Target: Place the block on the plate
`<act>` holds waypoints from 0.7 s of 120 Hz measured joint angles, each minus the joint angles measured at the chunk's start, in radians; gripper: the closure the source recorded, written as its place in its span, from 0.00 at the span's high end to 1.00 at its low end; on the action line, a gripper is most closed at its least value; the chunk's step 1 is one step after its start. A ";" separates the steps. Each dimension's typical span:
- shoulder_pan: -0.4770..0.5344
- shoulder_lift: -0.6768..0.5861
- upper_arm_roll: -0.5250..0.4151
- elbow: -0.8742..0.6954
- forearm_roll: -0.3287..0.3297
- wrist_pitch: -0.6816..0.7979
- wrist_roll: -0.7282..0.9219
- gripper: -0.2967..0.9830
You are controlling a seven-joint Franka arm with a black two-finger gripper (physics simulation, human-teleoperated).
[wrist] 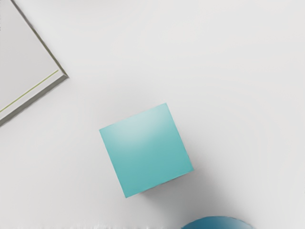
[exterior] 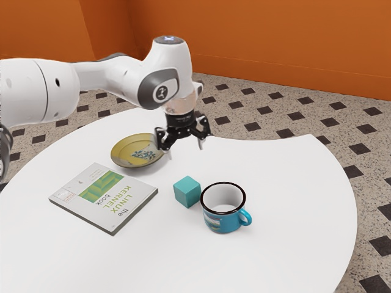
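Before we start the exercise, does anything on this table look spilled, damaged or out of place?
Nothing stands out: the mug stands upright, the book lies flat and closed, and the block rests on the table.

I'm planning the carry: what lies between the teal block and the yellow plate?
Bare white tabletop lies between the block and the plate in the exterior view; the Linux Kernel book sits beside that stretch.

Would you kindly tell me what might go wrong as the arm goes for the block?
The mug stands close beside the block, so the open gripper might bump it while descending. Later, the plate's raised, sloping rim could catch the block or leave it tilted.
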 joint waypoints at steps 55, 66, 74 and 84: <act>-0.232 -0.009 0.242 -0.079 -0.041 0.049 -0.242 0.77; -0.246 0.018 0.238 -0.045 -0.051 0.035 -0.279 0.77; -0.251 0.033 0.234 -0.026 -0.054 0.019 -0.305 0.77; -0.250 0.040 0.233 -0.019 -0.059 0.001 -0.334 0.77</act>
